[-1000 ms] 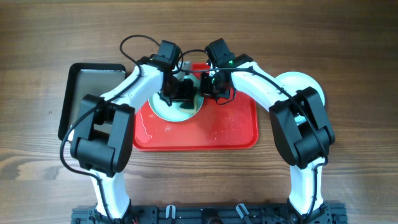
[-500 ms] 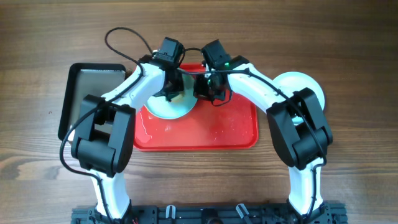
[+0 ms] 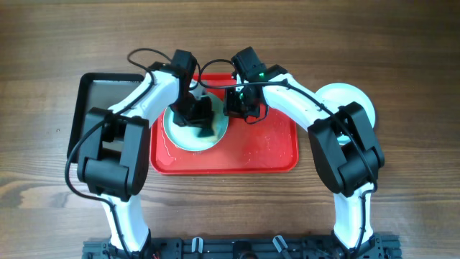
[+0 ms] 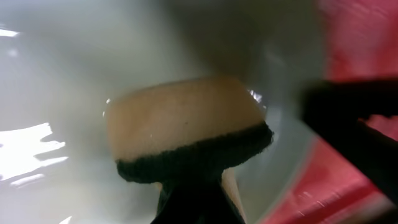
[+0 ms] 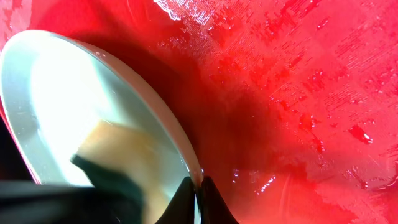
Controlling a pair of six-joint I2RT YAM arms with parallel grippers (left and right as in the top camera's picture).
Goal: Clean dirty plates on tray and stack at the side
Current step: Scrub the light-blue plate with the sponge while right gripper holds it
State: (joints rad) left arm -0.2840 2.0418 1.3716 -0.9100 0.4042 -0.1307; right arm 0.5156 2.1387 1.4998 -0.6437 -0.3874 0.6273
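Note:
A pale turquoise plate (image 3: 180, 134) lies on the left part of the red tray (image 3: 266, 147). My left gripper (image 3: 199, 119) is shut on a tan sponge with a dark scouring side (image 4: 186, 124) and presses it onto the wet plate (image 4: 62, 74). My right gripper (image 5: 199, 186) is shut on the plate's rim (image 5: 186, 158) at its right edge, and it also shows in the overhead view (image 3: 231, 106). A cream-white plate (image 3: 345, 97) sits on the table right of the tray, partly hidden by the right arm. No second turquoise plate is in view.
A smaller dark metal tray (image 3: 100, 101) lies on the wooden table left of the red tray. The red tray's right half (image 5: 298, 93) is wet, with water beads on it. Both arms cross above the tray's far edge.
My left gripper has moved with the sponge toward the near side of the plate. The right gripper has stayed on the rim.

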